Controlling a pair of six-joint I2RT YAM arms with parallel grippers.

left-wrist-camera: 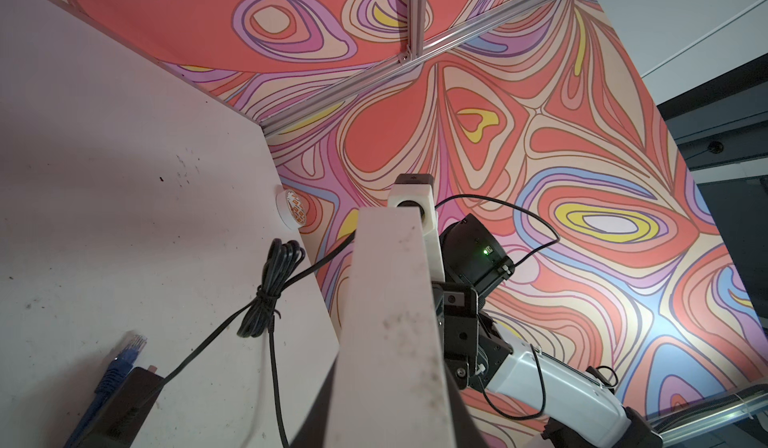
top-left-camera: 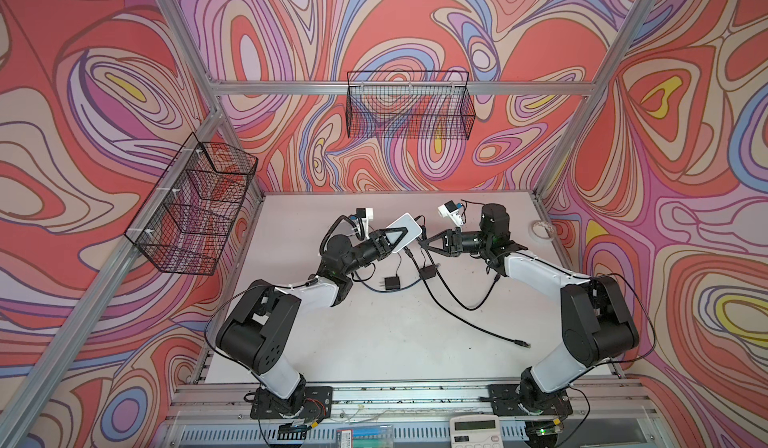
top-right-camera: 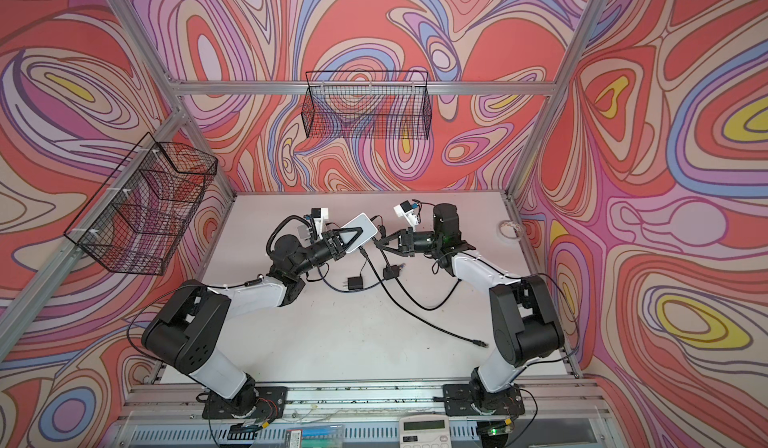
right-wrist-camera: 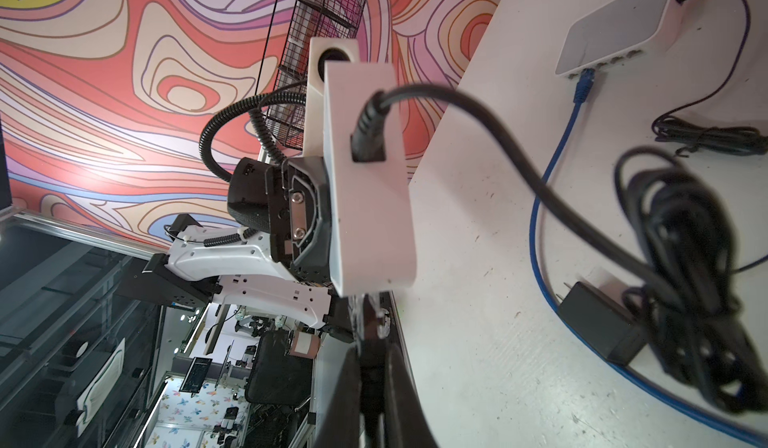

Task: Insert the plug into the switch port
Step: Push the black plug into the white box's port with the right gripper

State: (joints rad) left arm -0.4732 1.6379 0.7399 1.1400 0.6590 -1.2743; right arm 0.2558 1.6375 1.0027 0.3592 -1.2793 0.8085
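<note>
My left gripper [top-left-camera: 404, 231] is shut on the white switch [top-left-camera: 409, 226] and holds it tilted above the table; the same switch [left-wrist-camera: 390, 300] fills the left wrist view. A black power plug [right-wrist-camera: 368, 138] sits in a slot on its side, with a cable bundle [left-wrist-camera: 270, 292] hanging from it. My right gripper [top-left-camera: 421, 243] is shut just right of the switch. At its tips a small clear-and-black plug [right-wrist-camera: 371, 319] touches the switch's lower edge [right-wrist-camera: 374, 290]. I cannot tell whether it is in a port. Its black cable [top-left-camera: 457, 304] trails across the table.
A second white switch [right-wrist-camera: 615, 26] lies on the table with a blue cable [right-wrist-camera: 552, 184] plugged in. Two black adapters [top-left-camera: 392, 282] [top-left-camera: 428, 271] lie below the grippers. A tape roll [top-left-camera: 542, 231] sits by the right wall. Wire baskets [top-left-camera: 409, 105] [top-left-camera: 195, 209] hang on the walls.
</note>
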